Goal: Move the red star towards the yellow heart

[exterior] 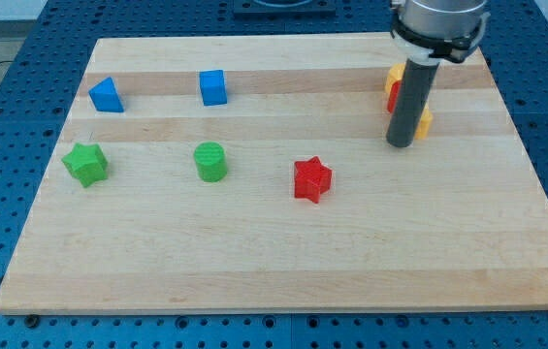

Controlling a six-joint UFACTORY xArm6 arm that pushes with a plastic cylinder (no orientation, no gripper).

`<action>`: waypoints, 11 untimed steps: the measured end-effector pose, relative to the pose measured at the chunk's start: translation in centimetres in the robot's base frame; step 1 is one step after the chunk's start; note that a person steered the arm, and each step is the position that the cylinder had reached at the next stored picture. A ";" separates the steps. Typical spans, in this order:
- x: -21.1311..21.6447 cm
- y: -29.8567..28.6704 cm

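Note:
The red star (312, 179) lies on the wooden board (274, 262) a little right of its middle. My tip (402, 145) rests on the board up and to the right of the star, well apart from it. The rod stands in front of a small cluster: a yellow block (394, 76) at its upper left, another yellow block (424, 122) at its right, and a sliver of a red block (391, 98) between them. The rod hides most of these, so I cannot tell which yellow one is the heart.
A blue triangle-like block (107, 95) and a blue cube (213, 87) lie at the upper left. A green star (85, 164) and a green cylinder (210, 161) lie at the left, level with the red star.

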State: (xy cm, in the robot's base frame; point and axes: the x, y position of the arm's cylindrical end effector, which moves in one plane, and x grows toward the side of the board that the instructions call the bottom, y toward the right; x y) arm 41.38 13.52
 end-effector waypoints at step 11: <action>4.4 1.5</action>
